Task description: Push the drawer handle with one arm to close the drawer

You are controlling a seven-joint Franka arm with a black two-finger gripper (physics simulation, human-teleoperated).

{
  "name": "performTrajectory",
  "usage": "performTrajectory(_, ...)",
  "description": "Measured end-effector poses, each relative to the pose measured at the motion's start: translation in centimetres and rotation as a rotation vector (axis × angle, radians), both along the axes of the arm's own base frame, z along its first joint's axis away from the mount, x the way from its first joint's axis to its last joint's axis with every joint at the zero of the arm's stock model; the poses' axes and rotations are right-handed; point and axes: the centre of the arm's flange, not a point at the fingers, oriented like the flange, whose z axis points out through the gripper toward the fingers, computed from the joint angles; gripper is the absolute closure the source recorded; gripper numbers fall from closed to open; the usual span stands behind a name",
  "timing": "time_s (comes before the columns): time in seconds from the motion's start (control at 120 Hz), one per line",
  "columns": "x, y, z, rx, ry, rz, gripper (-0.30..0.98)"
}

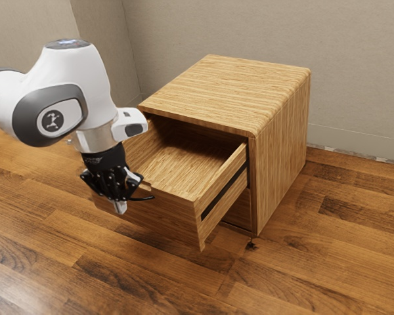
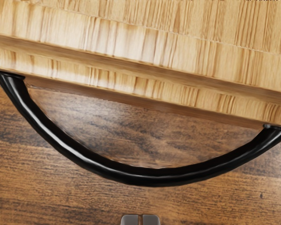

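Exterior view: light-wood cabinet [image 1: 217, 92] with a rounded top edge stands on the brown plank floor [image 1: 302, 269], near the beige wall [image 1: 249, 33]. Its light-wood box drawer [image 1: 165, 222] is well open, pulled toward the near left, with a black metal rail [image 1: 224, 190] on its right side. White-and-grey Franka arm [image 1: 85, 72] comes in from the exterior view's left. Black two-finger gripper [image 1: 120, 207] points down at the left part of the drawer front, on its near side, tips below the drawer's top edge. Wrist view: curved black bar handle [image 2: 140, 177] bows out from the drawer front, both ends fixed to it. Gripper [image 2: 140, 220] fingers are together, with a thin slit between the grey tips, outside the handle's bow, near its middle; floor shows between tips and bar.
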Motion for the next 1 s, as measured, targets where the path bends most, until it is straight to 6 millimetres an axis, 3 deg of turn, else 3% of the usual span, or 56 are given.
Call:
performTrajectory(0.367,2.3,-1.3,0.2,-0.01,-0.002,-0.058,0.78)
performTrajectory(1.0,7.6,-0.4,-0.4,-0.002,0.01,-0.097,0.79)
